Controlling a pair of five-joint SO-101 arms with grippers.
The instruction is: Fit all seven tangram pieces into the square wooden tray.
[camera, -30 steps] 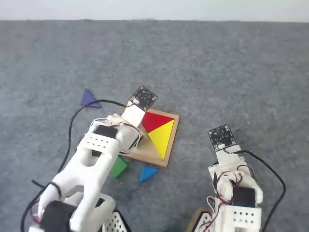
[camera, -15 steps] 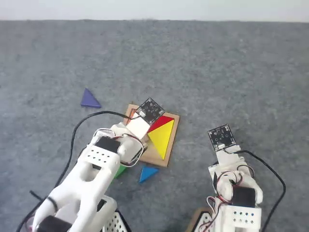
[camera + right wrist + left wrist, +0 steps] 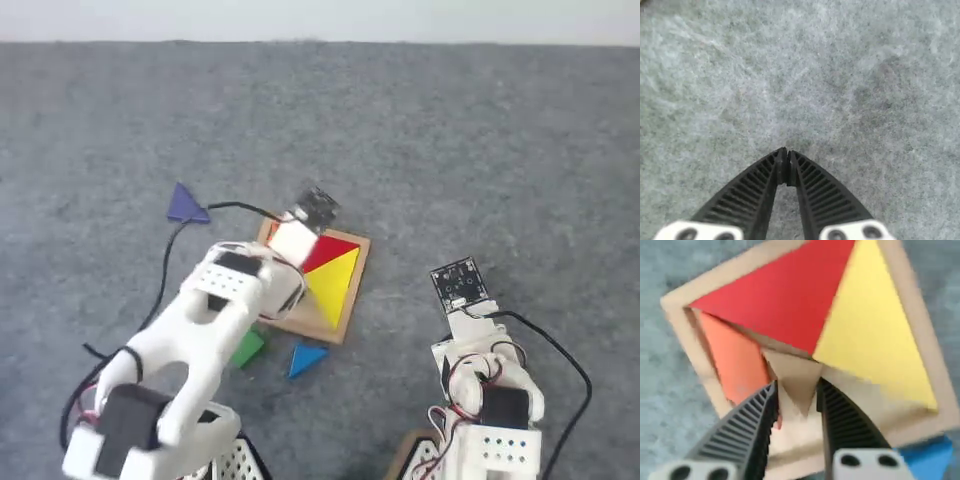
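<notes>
Left gripper [image 3: 797, 386] shifts up-frame over the wooden tray [image 3: 320, 322].
Its jaws are narrowly parted; the right gripper [image 3: 786, 167] is pressed closed. The left wrist view reveals an orange piece [image 3: 737, 360].

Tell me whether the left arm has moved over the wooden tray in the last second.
Yes. The left arm shifted its wrist slightly right, away from the purple triangle, above the unmoved wooden tray.

Grey felt mat [image 3: 480, 130], fuzzy and mottled, covers the whole work surface. Pale plain strip [image 3: 320, 20] runs along the mat's far edge, full width. Small brown board corner [image 3: 408, 455] lies on the mat at its near edge; what it is cannot be told.
</notes>
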